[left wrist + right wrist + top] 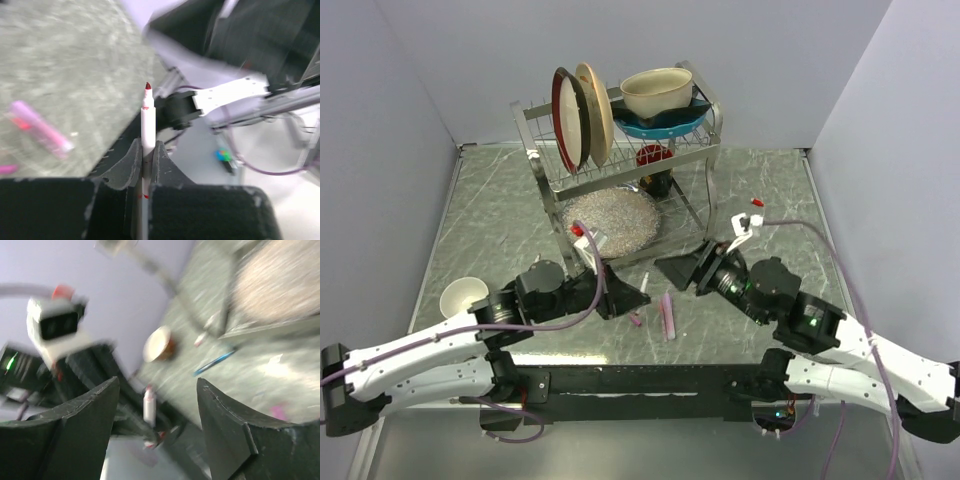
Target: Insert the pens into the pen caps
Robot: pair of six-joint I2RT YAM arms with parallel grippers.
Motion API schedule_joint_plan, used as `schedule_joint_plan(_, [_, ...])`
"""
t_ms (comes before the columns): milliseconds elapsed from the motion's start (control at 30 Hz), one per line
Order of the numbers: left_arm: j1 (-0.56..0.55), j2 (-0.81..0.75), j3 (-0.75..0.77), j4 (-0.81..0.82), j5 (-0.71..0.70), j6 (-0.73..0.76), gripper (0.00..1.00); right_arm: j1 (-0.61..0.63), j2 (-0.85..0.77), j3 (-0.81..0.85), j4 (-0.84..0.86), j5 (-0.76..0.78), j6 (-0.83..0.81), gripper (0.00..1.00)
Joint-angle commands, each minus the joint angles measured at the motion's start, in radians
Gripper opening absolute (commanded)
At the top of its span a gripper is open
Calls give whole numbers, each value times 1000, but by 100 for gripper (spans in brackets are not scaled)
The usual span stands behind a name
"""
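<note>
Green marbled bench (490,220): left jaws clamped on the red-tipped white pen (146,125) above its near edge, right jaws wide, empty. Pinched low, it could pivot and jam on insertion.

The top camera hangs high behind the arm bases (650,385) at 6 o'clock, looking down over the table (500,210) to the dish rack (690,150) at 12. Each wrist camera sits close behind its gripper. The left gripper (148,147) and the right gripper (156,385) face each other, and both views share the white pen (148,120).
</note>
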Motion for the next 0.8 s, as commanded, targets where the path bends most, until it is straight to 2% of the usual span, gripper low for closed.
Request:
schedule_joint_plan(0, [4,-99,46,-177,-100,137,1,-56,63,214,-289,326,-142,71])
schedule_joint_plan(33, [4,-129,53,-211,-129,154,1,-96,73,240,-320,353,-151,70])
schedule_joint_plan(67, [4,-148,63,-263,-166,192,1,-191,86,278,-343,346,-154,70])
schedule_joint_plan(133, [6,-198,69,-314,-199,229,1,-315,98,298,-367,293,-171,67])
schedule_joint_plan(167, [4,-215,72,-361,-237,263,1,-424,89,297,-358,280,-180,66])
schedule_joint_plan(333, [6,-327,61,-443,-311,332,1,-659,122,280,-285,272,-287,62])
schedule_joint_plan(500, [6,-419,-2,-449,-372,363,1,-959,331,305,-229,26,-361,62])
schedule_joint_plan(667, [6,-453,-28,-434,-393,381,1,-1072,620,423,-236,-41,-418,66])
schedule_joint_plan(733, [6,-455,-25,-444,-415,383,1,-1132,713,487,-224,-119,-454,67])
schedule_joint_plan(767, [4,-455,-23,-449,-418,383,1,-1140,812,513,-224,-143,-470,67])
